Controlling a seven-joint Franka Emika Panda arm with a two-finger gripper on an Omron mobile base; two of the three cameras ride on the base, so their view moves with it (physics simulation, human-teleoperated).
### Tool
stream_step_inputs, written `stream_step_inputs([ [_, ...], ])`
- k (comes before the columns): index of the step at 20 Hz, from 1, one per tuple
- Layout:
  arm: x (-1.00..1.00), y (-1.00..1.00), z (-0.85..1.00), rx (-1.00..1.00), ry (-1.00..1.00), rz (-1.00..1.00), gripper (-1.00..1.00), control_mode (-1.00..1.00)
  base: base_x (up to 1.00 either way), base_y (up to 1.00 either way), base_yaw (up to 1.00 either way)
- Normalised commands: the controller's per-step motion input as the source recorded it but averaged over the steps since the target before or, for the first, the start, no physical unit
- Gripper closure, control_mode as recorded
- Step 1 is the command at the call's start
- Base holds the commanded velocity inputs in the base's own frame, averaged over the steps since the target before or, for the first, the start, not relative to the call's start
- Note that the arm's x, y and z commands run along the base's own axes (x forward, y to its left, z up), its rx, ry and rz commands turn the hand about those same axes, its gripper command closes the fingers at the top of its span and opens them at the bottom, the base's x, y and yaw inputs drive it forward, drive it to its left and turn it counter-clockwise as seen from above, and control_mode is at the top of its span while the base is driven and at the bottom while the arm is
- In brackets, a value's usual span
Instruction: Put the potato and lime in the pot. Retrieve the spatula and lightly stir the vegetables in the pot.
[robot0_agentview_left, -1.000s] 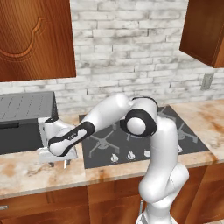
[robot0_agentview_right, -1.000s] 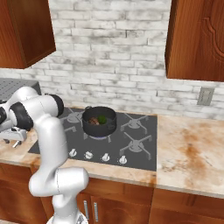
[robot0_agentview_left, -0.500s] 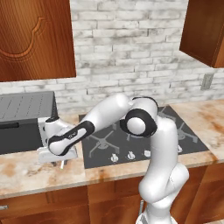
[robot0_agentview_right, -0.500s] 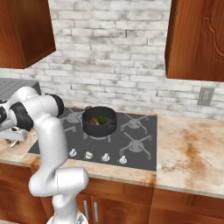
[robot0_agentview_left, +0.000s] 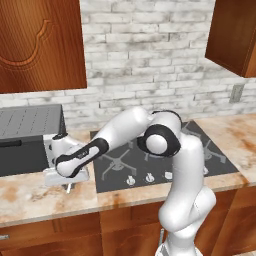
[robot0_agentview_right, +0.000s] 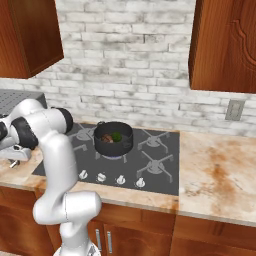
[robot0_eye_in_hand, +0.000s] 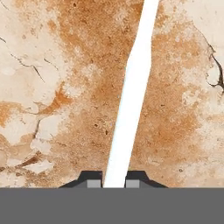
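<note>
Hand view looks straight down on the mottled tan and rust countertop (robot0_eye_in_hand: 57, 87), where the pale handle of the spatula (robot0_eye_in_hand: 131, 100) runs from the top edge down to the gripper (robot0_eye_in_hand: 113, 183). The two dark finger tips (robot0_eye_in_hand: 92, 180) sit tight against either side of the handle, so the gripper is pinching the spatula with the handle lying flat on the stone or just above it; which of the two cannot be told. Left base view shows the arm reaching low to its left, the hand (robot0_agentview_left: 67, 167) down at the counter beside a dark grey appliance (robot0_agentview_left: 27, 137) and just left of the black cooktop (robot0_agentview_left: 165, 155). Right base view has the pot (robot0_agentview_right: 113, 140) standing on the middle burner of the cooktop (robot0_agentview_right: 150, 165), well apart from the hand. Inside the pot lie the potato (robot0_agentview_right: 106, 137) and the lime (robot0_agentview_right: 116, 135), side by side, the brown lump to the left of the green ball. Wooden cabinets (robot0_agentview_right: 225, 45) hang above against the pale brick wall (robot0_agentview_right: 130, 55).
</note>
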Motion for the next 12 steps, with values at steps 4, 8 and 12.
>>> stream_step_inputs([
  [4, -0.6, -0.68, 0.63, 0.08, -0.23, 0.0, 1.0, -1.0, 0.0, 0.0, 0.0],
  [8, -0.36, -0.72, 0.87, 0.17, -0.2, -0.01, 1.0, -1.0, 0.0, 0.0, 0.0],
  [12, -0.13, -1.0, 0.51, 0.24, -0.19, -0.11, 1.0, -1.0, 0.0, 0.0, 0.0],
])
